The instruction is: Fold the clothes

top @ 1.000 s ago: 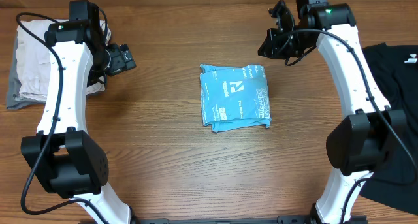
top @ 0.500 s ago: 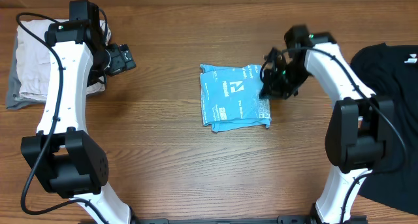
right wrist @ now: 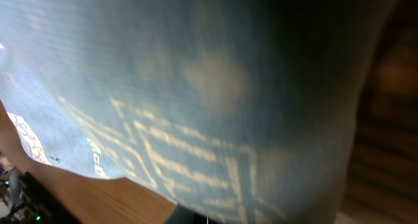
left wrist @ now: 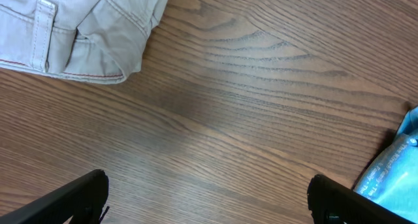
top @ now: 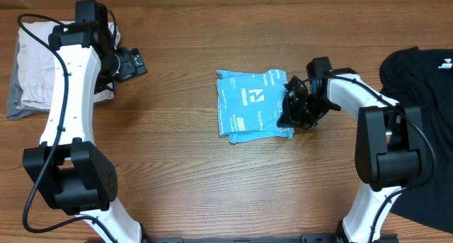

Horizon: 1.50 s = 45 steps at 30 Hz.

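We hold our left gripper (left wrist: 208, 188) spread wide and our right gripper (top: 289, 114), at the edge of the blue T-shirt (top: 251, 105), shut.

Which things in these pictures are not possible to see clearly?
- Right pincer: overhead, its own body hides the jaws.
- Light blue T-shirt: right wrist view, too close and blurred; lettering unreadable.
- Black garment: overhead, cut off by the right edge.
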Each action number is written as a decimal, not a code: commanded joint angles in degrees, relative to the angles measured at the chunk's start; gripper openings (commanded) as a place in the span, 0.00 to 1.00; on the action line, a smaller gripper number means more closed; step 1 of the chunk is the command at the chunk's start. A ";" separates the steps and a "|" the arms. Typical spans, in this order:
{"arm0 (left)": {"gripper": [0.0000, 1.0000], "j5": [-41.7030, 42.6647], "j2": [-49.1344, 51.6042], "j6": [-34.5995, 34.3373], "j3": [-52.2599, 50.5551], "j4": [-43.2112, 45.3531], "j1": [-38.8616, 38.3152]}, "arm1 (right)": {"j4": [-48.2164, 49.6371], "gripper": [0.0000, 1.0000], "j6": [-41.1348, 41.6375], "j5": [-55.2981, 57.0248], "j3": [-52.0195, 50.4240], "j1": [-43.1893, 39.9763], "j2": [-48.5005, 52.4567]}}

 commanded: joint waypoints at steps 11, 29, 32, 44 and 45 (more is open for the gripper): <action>1.00 -0.76 -0.35 -0.15 -0.28 0.07 0.22 | -14.45 0.04 -1.40 2.32 26.97 0.04 -4.24; 1.00 -0.76 -0.35 -0.15 -0.26 0.07 0.22 | 1.38 0.04 -1.44 3.63 9.27 0.15 3.54; 1.00 -0.76 -0.35 -0.15 -0.26 0.07 0.22 | -0.42 0.04 -1.46 3.61 11.91 -0.33 3.10; 1.00 -0.76 -0.35 -0.15 -0.26 0.07 0.22 | -8.02 0.04 -1.44 1.51 30.18 -1.66 0.57; 1.00 -0.76 -0.35 -0.15 -0.26 0.07 0.22 | -7.58 0.04 -1.44 1.51 29.62 -1.66 0.83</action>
